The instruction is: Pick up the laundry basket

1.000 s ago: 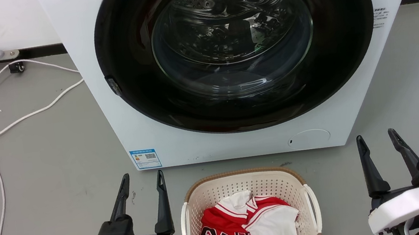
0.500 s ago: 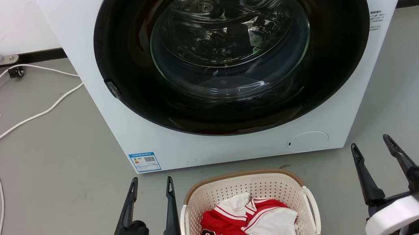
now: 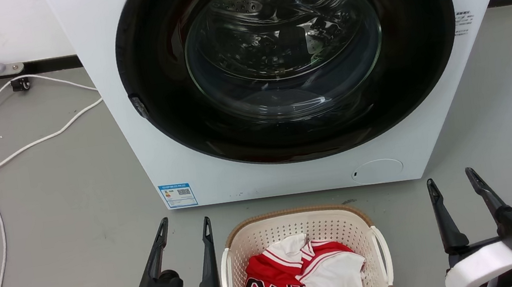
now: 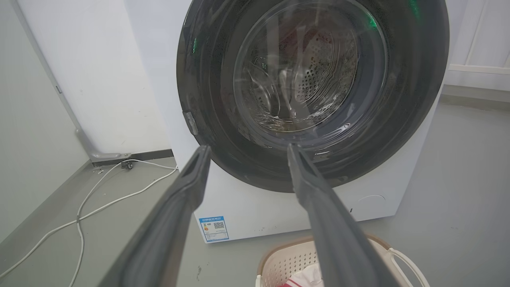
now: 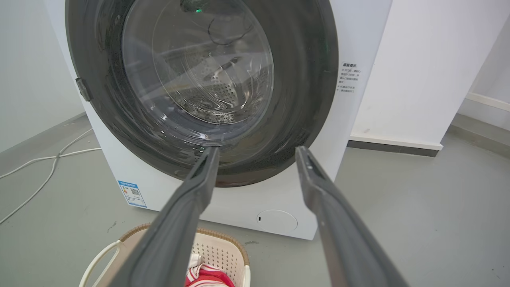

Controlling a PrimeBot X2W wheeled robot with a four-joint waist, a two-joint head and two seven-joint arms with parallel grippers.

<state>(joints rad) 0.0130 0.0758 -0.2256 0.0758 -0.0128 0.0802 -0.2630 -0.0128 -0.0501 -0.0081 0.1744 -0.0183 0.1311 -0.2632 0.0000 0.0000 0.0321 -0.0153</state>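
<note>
Laundry basket (image 3: 296, 212) of cream perforated plastic, with brown woven-look rim and white side handles, stands on the grey floor (image 3: 69, 204) just before the white washing machine (image 3: 222, 186). The left end effector (image 3: 185, 220) is just beside its left side; the right end effector (image 3: 449, 176) is farther off. Both have fingers spread, holding nothing. The basket's near end is cut off, so I cannot tell its long axis.

You had the laundry basket (image 3: 298, 227) between your left gripper (image 3: 184, 219) and right gripper (image 3: 449, 176), both spread, by the washing machine (image 3: 261, 182)
</note>
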